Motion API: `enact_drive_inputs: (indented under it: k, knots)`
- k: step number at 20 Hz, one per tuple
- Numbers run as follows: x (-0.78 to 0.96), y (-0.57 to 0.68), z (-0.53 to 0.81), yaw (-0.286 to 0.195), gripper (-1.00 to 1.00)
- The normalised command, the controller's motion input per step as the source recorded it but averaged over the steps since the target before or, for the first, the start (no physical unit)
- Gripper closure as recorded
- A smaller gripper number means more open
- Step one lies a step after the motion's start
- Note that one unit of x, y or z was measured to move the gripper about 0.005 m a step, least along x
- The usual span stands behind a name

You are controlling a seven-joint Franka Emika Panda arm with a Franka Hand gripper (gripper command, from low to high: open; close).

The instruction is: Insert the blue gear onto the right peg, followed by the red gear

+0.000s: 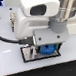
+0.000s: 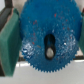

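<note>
Exterior view: elevated, angled down across the surface (image 1: 63,68), mid-range. Wrist view: very close. Both include the blue gear (image 1: 46,49) (image 2: 46,36).

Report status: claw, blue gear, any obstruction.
Claw shut on blue gear, low over the plate. Peg tip visible through gear's centre hole. Red gear not in view. No obstruction seen.

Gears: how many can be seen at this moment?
1. The blue gear is between the gripper fingers, over the black-bordered plate. No red gear shows; the arm may hide it.
</note>
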Motion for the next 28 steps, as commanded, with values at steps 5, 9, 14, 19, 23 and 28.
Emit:
enact_drive_inputs:
  k: [5,9,14,19,23,28]
  knots:
    - [0.03,0.04,-0.03,0.000,-1.00]
    - [-0.03,0.05,0.00,0.000,-1.00]
    - [-0.21,0.13,0.42,0.000,-1.00]
    - [-0.37,0.14,0.39,0.000,-1.00]
    - [-0.49,0.25,0.26,0.000,-1.00]
    - [-0.63,0.23,0.13,0.000,-1.00]
